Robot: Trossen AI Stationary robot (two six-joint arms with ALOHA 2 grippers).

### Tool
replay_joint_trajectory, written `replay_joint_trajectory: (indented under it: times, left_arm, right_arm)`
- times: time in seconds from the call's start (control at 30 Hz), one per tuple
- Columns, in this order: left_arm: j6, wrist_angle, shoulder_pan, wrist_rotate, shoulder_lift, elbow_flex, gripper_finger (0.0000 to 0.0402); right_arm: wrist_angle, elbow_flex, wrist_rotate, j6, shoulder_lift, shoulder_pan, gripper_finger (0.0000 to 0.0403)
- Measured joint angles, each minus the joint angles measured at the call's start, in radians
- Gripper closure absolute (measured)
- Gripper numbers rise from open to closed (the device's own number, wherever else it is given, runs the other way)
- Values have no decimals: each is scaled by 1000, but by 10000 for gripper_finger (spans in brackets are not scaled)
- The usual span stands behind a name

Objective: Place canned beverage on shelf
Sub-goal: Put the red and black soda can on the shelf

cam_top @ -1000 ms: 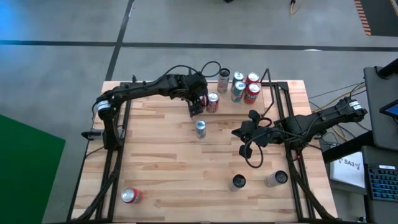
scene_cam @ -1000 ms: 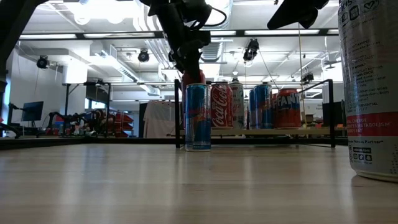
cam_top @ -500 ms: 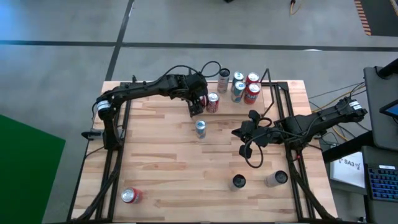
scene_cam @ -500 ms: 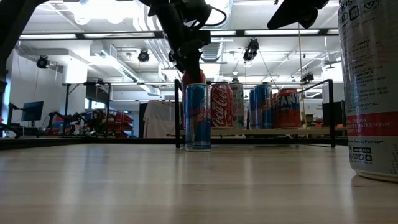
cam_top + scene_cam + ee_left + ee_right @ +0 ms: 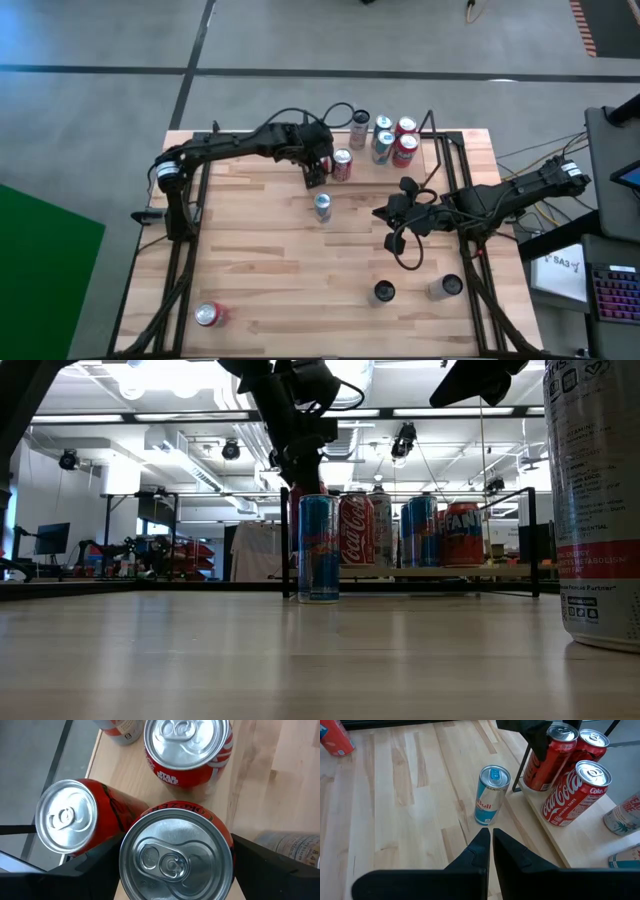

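Can (image 5: pixel 176 857) sits between left tool (image 5: pixel 175 870) fingers, apparently gripped.

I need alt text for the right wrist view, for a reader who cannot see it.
The left tool holds a red can at the shelf edge, beside two red cans. A blue can stands upright on the table, with the shut right tool pointing at it.

Cans (image 5: pixel 383 139) crowd the shelf (image 5: pixel 424 158) at the table's (image 5: pixel 260 260) far edge; another can (image 5: pixel 322 206) stands just before it.
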Motion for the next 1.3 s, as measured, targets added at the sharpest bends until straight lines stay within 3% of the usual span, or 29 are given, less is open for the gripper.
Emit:
replay_joint_trajectory:
  times: [1.3]
  left_arm:
    - [-12,43,3,0,0,-17,97]
  right_arm:
    - [0,0,0,0,0,0,390]
